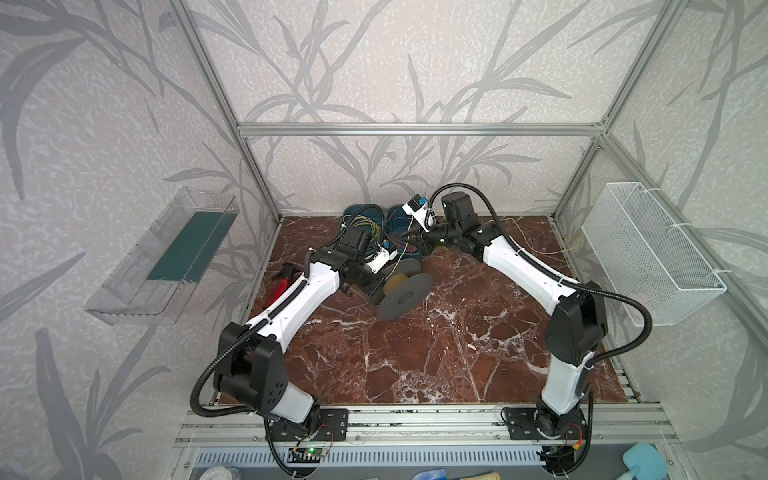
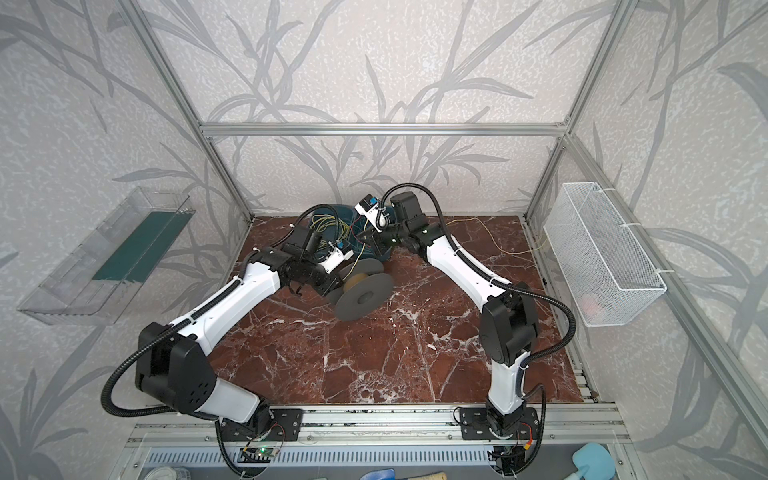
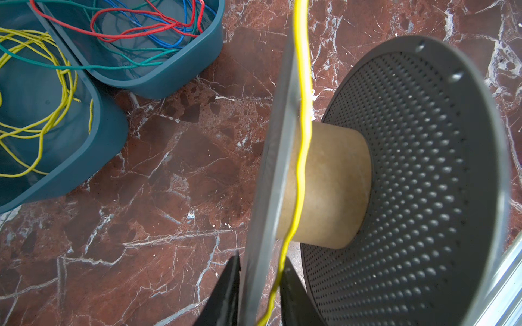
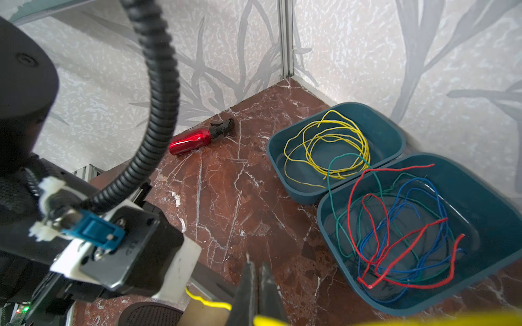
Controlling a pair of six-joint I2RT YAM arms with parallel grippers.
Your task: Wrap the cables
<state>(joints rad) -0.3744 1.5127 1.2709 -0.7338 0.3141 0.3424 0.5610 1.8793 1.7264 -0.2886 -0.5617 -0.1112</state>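
Yellow cable (image 3: 303, 84) crosses the spool (image 3: 333, 186) core, probably limp, light, slick; right fingers (image 4: 245, 290) pinch it, left fingers (image 3: 296, 302) straddle flange and cable, clamped or not I cannot tell. I'd hold it near the core.

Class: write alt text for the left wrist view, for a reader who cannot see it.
A yellow cable runs across the cardboard core of a grey spool and down between the left gripper's jaws. Two teal bins of loose wires sit on the marble table.
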